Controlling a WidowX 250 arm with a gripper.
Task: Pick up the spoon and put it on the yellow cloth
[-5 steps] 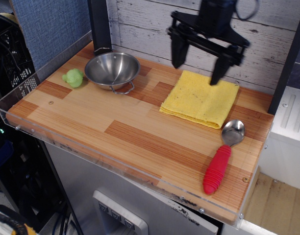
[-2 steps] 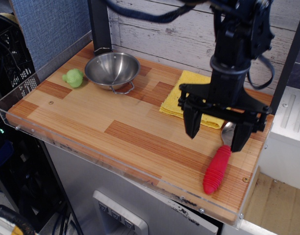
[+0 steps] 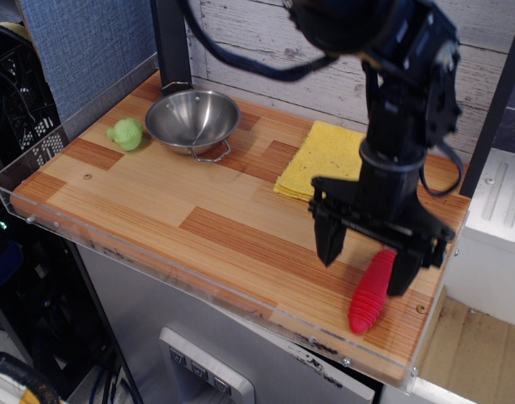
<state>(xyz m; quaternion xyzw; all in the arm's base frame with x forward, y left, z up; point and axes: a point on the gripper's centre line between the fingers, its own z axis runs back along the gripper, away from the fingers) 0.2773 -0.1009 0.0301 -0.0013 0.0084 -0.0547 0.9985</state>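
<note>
Gripper (image 3: 364, 257) spread wide, straddling spoon (image 3: 372, 291) (ribbed red handle; bowl hidden).

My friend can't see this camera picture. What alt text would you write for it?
A black robot gripper with open fingers hangs over the red handle of a spoon at the right end of a wooden table. Behind it lies a yellow cloth; a steel bowl and a small green lump sit at the far left.
</note>
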